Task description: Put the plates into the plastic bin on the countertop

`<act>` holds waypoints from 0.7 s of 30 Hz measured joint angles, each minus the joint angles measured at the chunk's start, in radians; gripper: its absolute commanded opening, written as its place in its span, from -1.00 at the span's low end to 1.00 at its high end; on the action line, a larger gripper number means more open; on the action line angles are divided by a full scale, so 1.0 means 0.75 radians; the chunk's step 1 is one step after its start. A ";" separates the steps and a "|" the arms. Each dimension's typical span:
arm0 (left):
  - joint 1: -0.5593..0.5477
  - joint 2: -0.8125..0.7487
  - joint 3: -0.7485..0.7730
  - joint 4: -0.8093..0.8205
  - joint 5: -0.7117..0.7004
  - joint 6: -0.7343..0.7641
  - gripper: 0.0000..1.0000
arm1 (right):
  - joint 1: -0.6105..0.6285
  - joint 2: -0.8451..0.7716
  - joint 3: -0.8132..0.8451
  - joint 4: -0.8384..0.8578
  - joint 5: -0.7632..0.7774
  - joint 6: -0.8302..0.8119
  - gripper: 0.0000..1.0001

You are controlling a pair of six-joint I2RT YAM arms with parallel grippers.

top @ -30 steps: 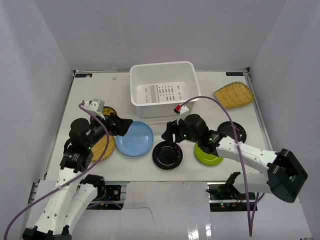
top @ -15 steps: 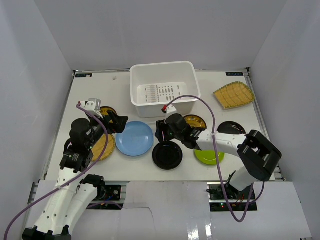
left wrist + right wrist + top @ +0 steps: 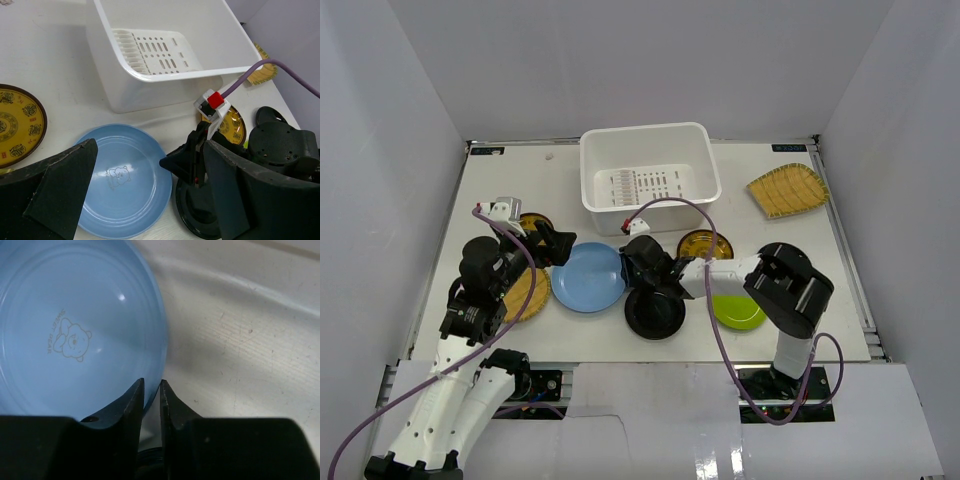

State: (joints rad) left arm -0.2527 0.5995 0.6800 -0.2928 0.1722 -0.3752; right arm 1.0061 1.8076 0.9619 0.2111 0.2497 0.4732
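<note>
The light blue plate (image 3: 588, 277) (image 3: 120, 185) (image 3: 65, 330) lies flat on the countertop (image 3: 760, 230) in front of the white plastic bin (image 3: 592, 205) (image 3: 150, 100). My right gripper (image 3: 628, 268) (image 3: 152, 385) is at its right edge, jaws closed to a narrow slit around the rim. Just beyond the plate's left edge hangs my left gripper (image 3: 555, 245) (image 3: 150, 145), wide open and holding nothing. A glossy black plate (image 3: 655, 312) (image 3: 200, 210) sits under the right wrist. The lime green plate (image 3: 740, 312) is partly covered by the right arm.
Gold-patterned dark plates lie at the left (image 3: 532, 222) (image 3: 15, 125) and centre right (image 3: 703, 244) (image 3: 232, 127). One yellow woven plate (image 3: 788, 190) is at the back right, another (image 3: 525, 290) under the left arm. The right arm's purple cable (image 3: 690, 205) loops near the bin's front wall.
My right gripper has swept left from over the black plate to the blue plate's right rim and narrowed its jaws around it. The left arm has barely moved.
</note>
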 measured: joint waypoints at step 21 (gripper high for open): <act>-0.007 -0.069 0.056 -0.112 -0.478 -0.066 0.96 | 0.032 -0.567 0.034 -0.011 0.316 -0.210 -0.85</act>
State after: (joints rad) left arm -0.2577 0.5480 0.7219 -0.3767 -0.1864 -0.4244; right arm 1.0298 1.3827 0.9871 0.2031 0.4870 0.3157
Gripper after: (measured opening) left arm 0.979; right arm 0.088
